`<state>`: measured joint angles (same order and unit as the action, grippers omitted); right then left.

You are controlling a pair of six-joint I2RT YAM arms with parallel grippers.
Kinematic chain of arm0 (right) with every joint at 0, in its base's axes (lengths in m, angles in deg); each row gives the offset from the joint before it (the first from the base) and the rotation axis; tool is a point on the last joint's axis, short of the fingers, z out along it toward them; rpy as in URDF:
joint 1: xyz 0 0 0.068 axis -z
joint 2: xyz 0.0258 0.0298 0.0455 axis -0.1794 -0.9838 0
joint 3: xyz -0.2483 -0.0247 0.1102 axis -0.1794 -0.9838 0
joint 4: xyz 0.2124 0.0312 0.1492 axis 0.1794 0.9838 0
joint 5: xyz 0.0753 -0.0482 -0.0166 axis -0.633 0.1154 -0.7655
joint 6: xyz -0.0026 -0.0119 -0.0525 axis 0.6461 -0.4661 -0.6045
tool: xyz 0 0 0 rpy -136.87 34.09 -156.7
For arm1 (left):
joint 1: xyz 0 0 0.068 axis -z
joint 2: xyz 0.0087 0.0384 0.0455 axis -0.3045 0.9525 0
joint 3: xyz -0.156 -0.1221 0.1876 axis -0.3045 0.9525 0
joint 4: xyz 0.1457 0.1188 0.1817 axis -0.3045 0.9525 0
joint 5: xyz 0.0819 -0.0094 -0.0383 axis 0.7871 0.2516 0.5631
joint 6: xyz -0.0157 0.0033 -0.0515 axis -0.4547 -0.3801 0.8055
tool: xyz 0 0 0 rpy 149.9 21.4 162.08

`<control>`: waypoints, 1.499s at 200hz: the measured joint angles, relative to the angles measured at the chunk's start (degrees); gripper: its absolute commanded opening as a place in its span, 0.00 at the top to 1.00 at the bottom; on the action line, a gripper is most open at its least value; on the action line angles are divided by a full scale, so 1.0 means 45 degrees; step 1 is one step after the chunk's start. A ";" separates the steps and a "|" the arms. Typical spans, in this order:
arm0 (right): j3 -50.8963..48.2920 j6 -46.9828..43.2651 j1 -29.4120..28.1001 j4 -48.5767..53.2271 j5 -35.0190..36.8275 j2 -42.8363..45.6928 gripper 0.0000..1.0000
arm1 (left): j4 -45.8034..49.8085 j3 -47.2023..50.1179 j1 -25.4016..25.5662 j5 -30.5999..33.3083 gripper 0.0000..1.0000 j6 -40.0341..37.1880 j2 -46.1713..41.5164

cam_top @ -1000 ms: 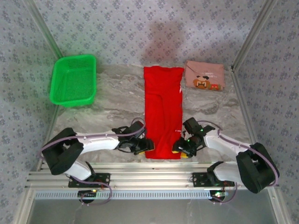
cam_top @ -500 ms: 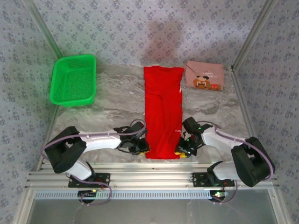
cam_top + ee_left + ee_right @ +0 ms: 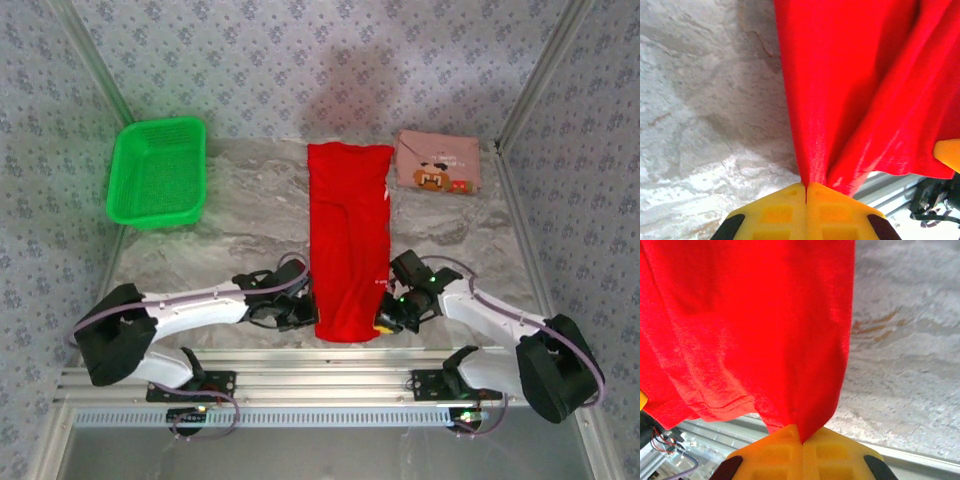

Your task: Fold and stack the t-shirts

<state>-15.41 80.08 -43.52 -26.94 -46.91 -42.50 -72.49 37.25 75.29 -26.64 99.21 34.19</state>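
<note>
Status from my end: red shirt (image 3: 348, 240) lies as a long narrow strip down the middle of the marble table (image 3: 230, 215). Far end is near the back wall, near end by the arm bases.

From the top camera, my left gripper (image 3: 303, 312) is at the strip's near left corner and my right gripper (image 3: 385, 318) is at the near right corner.

Left wrist camera: yellow fingers (image 3: 775, 210) are pressed together, with a pinch of red cloth coming out of the seam between them. The fabric fans out from that point and is raised off the table, with a shadow under it. A yellow tip (image 3: 947, 155) pokes in at the right edge, past the cloth.

Right wrist camera reads the same. The yellow pads (image 3: 835, 455) are squeezed onto a bunch of the hem, and the cloth drapes away from the pinch. I can see the stitched hem line at lower left. So both grippers are clamped on the red shirt's near edge.

Pink shirt (image 3: 438, 162) is folded into a small rectangle at the far right of the table, print side up. It's just beside the red strip's far end; I can't tell if they touch.

Green basket (image 3: 157, 170) sits far left, well apart from both shirts.
</note>
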 measured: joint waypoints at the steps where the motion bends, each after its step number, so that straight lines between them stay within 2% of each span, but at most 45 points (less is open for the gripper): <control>1: 0.0000 0.0024 -0.0024 0.0010 0.0000 0.0015 1.00 | 0.0000 0.0000 0.0005 0.0000 1.00 0.0005 -0.0010; 47: 0.0015 0.0393 -0.0340 0.0729 -0.0136 0.0253 1.00 | 0.0622 0.0306 0.0214 0.0253 1.00 0.0117 -0.0840; 74: 0.0797 0.0403 -0.0180 0.1681 -0.0141 0.0384 1.00 | 0.1224 0.0301 -0.0019 0.0389 1.00 0.0087 -0.1540; 106: 0.2497 -0.0053 0.0937 0.2312 -0.0253 0.0199 1.00 | 0.2035 -0.0520 -0.1569 0.0257 1.00 -0.0457 -0.1991; 129: 0.4012 -0.0889 0.2025 0.2608 -0.0423 -0.0874 1.00 | 0.2254 -0.1690 -0.2856 -0.0078 1.00 -0.1054 -0.1851; 178: 0.7417 -0.2914 0.3891 0.2943 -0.0806 -0.4449 1.00 | 0.2322 -0.4750 -0.4779 -0.1025 1.00 -0.2696 0.0738; 225: 1.1171 -0.4614 0.5022 0.3385 -0.1345 -0.7961 1.00 | 0.2497 -0.7363 -0.6577 -0.1914 1.00 -0.3779 0.3279; 259: 1.3726 -0.5595 0.5435 0.4192 -0.1418 -1.0098 1.00 | 0.2526 -0.9219 -0.7174 -0.2501 1.00 -0.4274 0.5027; 300: 1.5528 -0.6237 0.5833 0.4974 -0.1336 -1.1876 1.00 | 0.2662 -1.1006 -0.7417 -0.2914 1.00 -0.4682 0.7242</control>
<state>54.47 52.01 -17.27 -4.56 -52.92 -95.94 -60.52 -12.27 41.91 -39.75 78.14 66.77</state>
